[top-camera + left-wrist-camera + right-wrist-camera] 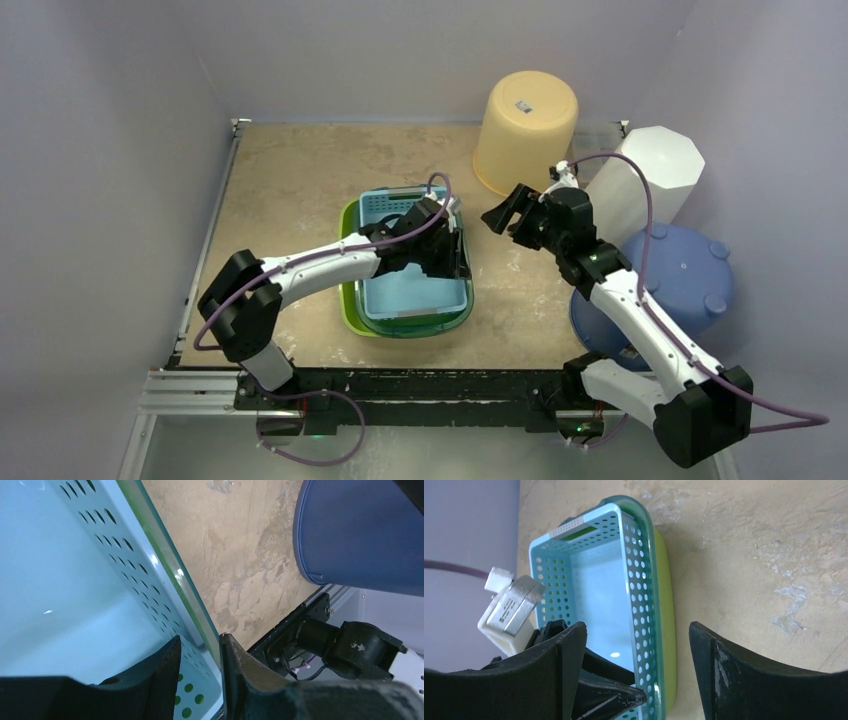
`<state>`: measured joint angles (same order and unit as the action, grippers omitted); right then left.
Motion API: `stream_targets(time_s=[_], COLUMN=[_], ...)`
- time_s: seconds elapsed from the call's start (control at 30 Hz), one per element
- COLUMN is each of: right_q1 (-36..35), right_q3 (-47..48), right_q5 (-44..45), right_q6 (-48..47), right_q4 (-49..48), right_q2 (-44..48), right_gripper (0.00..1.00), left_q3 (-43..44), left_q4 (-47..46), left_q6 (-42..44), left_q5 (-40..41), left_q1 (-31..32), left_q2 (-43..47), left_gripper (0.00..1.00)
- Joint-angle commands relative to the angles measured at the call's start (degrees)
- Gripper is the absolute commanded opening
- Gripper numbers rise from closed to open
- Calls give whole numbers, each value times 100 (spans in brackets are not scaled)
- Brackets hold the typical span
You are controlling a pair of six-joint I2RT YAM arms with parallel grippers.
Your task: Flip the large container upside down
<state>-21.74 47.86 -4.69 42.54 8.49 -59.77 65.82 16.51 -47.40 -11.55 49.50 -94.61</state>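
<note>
Tan tabletop (290,180) carries the green container (349,290), likely light and flexible, best taken at the rim, which the left gripper (200,642) straddles together with the nested blue basket (410,290); right gripper (638,630) hangs spread.

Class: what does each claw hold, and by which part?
Left claw: opening, nothing held. Right claw: open, nothing held.
</note>
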Motion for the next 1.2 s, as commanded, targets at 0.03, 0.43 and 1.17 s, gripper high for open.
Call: stream_targets(time_s=[0.03,0.43,1.17], right_q1=[-6,-434,-1660], right_q3=[-9,864,1901], right_q5=[395,-888,2397], right_q6=[264,-527,-694], right_q4=[-22,51,1616], right_q2=[237,-1255,-3242], right_gripper=[78,77,85], left_q3=[112,-270,-1232], left_q4=[136,2159,2312], left_q6=[50,-394,-336], left_q5=[809,3656,3145], left_q1=[61,1,-691], left_q2=[693,2562,3089], left_gripper=[40,65,79])
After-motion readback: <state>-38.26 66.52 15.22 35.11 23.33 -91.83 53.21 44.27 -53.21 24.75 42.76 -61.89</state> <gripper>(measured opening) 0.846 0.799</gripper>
